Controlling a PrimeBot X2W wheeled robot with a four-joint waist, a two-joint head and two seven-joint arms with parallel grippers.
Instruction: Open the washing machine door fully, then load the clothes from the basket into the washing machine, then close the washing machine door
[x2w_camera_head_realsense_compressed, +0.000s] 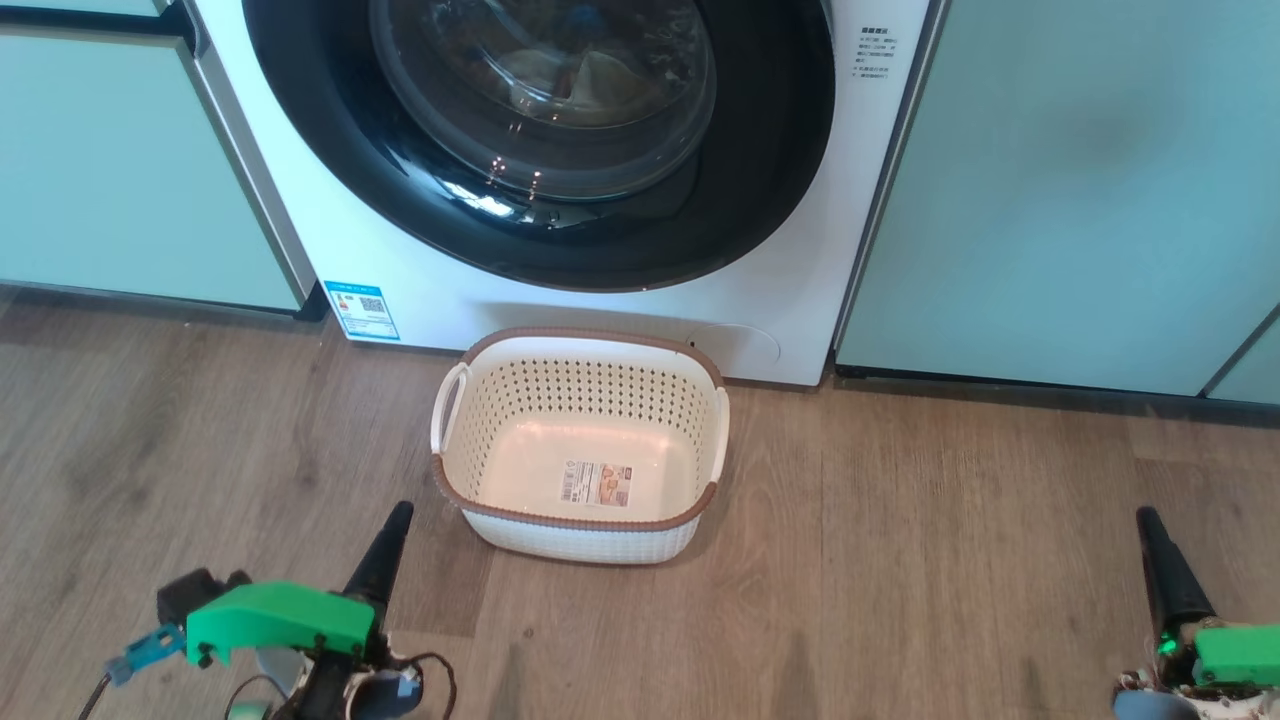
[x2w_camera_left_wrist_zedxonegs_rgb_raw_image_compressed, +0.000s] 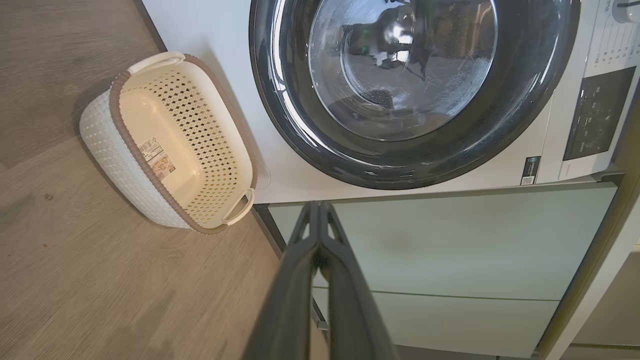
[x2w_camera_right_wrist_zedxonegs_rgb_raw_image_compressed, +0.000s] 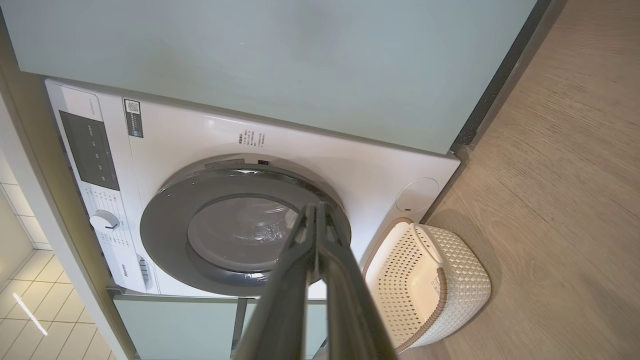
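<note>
The washing machine (x2w_camera_head_realsense_compressed: 600, 310) stands white in front of me, and its door (x2w_camera_head_realsense_compressed: 760, 150), black-rimmed with a glass bowl, lies closed against the front. Behind the glass a pale yellowish fabric shape (x2w_camera_head_realsense_compressed: 600, 75) shows dimly; it looks like the clothes. On the floor just before the machine sits the basket (x2w_camera_head_realsense_compressed: 580, 385), holding nothing but its bottom label. My left gripper (x2w_camera_head_realsense_compressed: 397, 515) is shut, low at the left, a short way from the basket's near-left corner. My right gripper (x2w_camera_head_realsense_compressed: 1146, 518) is shut too, far right of the basket. Each wrist view shows its own fingers pressed together (x2w_camera_left_wrist_zedxonegs_rgb_raw_image_compressed: 317, 206) (x2w_camera_right_wrist_zedxonegs_rgb_raw_image_compressed: 317, 206).
Mint-green cabinet panels (x2w_camera_head_realsense_compressed: 1060, 180) flank the machine on both sides. A blue sticker (x2w_camera_head_realsense_compressed: 362, 310) and a round service flap (x2w_camera_head_realsense_compressed: 745, 345) mark its lower front. The control panel (x2w_camera_right_wrist_zedxonegs_rgb_raw_image_compressed: 90, 150) and dial are at the machine's top. Wood floor (x2w_camera_head_realsense_compressed: 950, 560) spreads around the basket.
</note>
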